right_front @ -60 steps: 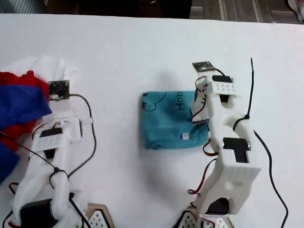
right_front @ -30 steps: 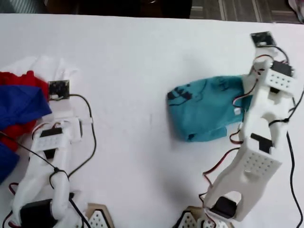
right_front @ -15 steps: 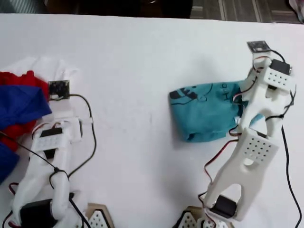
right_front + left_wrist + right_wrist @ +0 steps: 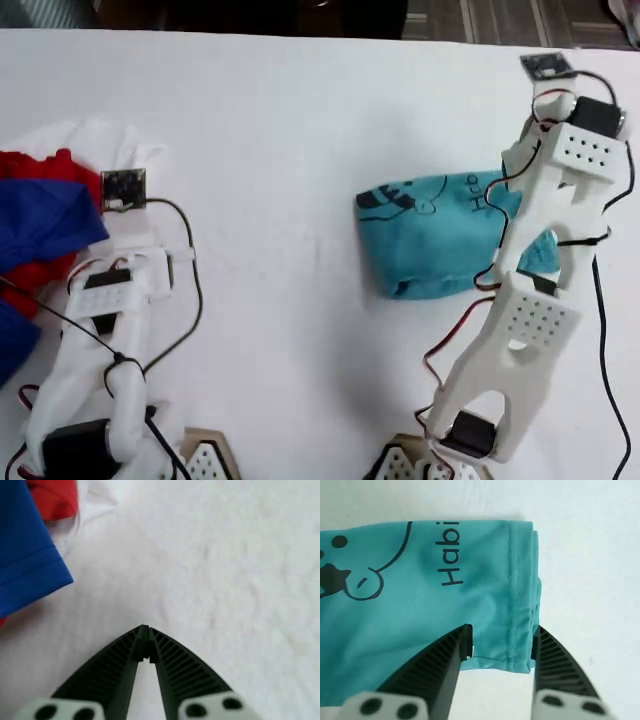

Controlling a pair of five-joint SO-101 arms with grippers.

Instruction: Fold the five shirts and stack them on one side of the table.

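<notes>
A folded teal shirt with dark print lies on the white table, right of centre. My right gripper is open and straddles the hemmed edge of the teal shirt, one finger over the cloth and one just past the hem. The right arm stands over the shirt's right end. A heap of red, blue and white shirts lies at the table's left edge. My left gripper is shut on nothing, over bare table beside the blue shirt.
The left arm rests near the front left, with its cable looping over the table. The table's far edge runs along the back, with dark floor behind it. Open white surface lies between the two arms.
The right arm has dragged the teal shirt to the right across the table, turning it a little, and its wrist has since risen slightly. The left arm has not moved.
</notes>
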